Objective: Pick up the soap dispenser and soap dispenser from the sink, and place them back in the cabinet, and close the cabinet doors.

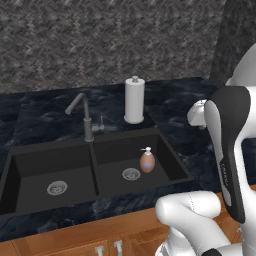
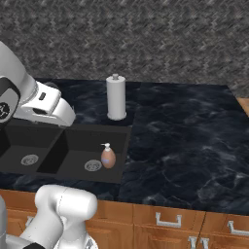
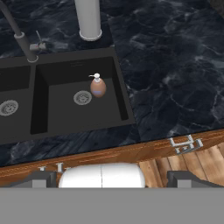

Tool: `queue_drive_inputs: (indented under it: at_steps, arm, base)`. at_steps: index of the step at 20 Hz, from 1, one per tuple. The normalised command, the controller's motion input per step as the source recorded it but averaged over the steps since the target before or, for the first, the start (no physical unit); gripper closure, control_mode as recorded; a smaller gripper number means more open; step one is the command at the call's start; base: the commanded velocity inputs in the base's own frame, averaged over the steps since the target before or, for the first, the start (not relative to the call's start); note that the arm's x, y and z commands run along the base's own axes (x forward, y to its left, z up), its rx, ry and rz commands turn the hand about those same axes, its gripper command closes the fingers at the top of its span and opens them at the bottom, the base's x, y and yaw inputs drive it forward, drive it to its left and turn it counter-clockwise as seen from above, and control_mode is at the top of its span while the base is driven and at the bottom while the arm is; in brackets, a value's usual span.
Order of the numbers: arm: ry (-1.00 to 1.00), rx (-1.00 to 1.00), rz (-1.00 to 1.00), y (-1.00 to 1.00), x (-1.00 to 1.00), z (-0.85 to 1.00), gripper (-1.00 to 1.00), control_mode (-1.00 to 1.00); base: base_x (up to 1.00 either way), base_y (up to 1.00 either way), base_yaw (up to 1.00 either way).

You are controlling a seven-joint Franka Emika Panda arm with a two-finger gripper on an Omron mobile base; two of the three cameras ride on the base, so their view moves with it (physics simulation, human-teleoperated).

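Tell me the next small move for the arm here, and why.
Probably lower the open gripper toward the peach-orange soap dispenser: it stands upright in the sink's right basin beside the drain, and the gripper is high above it, holding nothing.

Dark marbled tabletop (image 1: 45, 112) with a sunken black sink (image 1: 172, 152) and a paper-towel roll (image 1: 134, 100).

Set into the left part of the tabletop, a double-basin sink with a round steel drain (image 1: 57, 187) in the left basin and another (image 1: 131, 174) in the right. Upright on the floor of the right basin, just right of its drain, a peach-orange soap dispenser (image 1: 147, 161) with a white pump. Mounted on the tabletop behind the divider, a grey gooseneck faucet (image 1: 82, 114). Standing upright on the tabletop just beyond the right basin's far edge, the white paper-towel roll. Stretching bare to the right, the tabletop, edged in brown wood along its near side.
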Motion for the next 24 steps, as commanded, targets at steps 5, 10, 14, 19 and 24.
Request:
queue_drive_inputs:
  at_steps: [5, 10, 14, 19, 24]
  arm:
    - [0.0, 0.0, 0.0, 0.0, 0.0, 0.0, -1.0, 1.0]
    - [0.0, 0.0, 0.0, 0.0, 0.0, 0.0, -1.0, 1.0]
    - [0.0, 0.0, 0.0, 0.0, 0.0, 0.0, -1.0, 1.0]
    - [0.0, 0.0, 0.0, 0.0, 0.0, 0.0, -1.0, 1.0]
    - [0.0, 0.0, 0.0, 0.0, 0.0, 0.0, -1.0, 1.0]
  base:
    - [0.44, -0.25, 0.01]
    - [0.21, -0.17, 0.07]
    - [0.18, -0.19, 0.15]
    - [0.18, -0.05, 0.1]
    - [0.15, 0.0, 0.05]
